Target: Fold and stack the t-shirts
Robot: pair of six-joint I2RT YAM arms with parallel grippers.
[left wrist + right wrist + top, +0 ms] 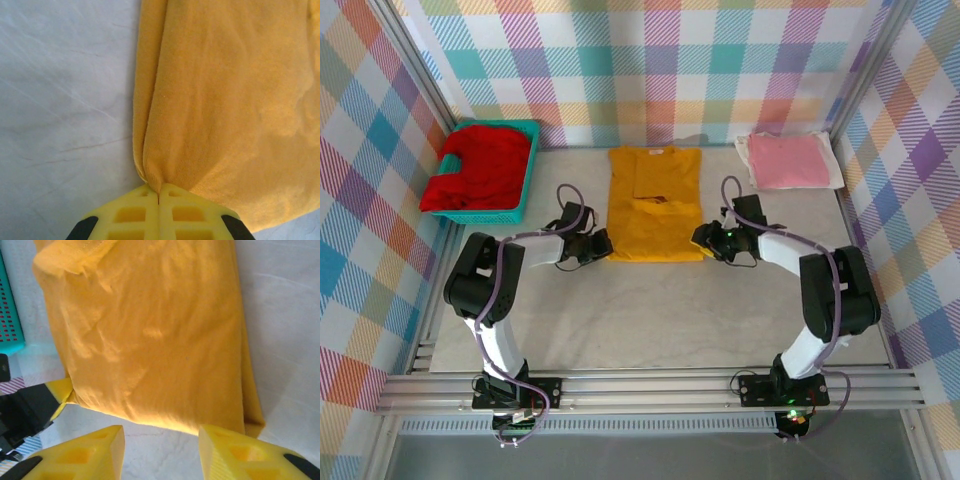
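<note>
Top external: mustard t-shirt (655, 210) flat, right of teal basket (532, 165), long axis parallel to basket's long side. Left gripper (158, 194) clamped on hem corner nearer basket; right gripper (161, 435) jaws apart, far corner just ahead, ungripped.

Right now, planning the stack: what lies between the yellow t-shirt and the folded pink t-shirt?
Bare table lies between the yellow t-shirt and pink t-shirt, in the top external view.
</note>
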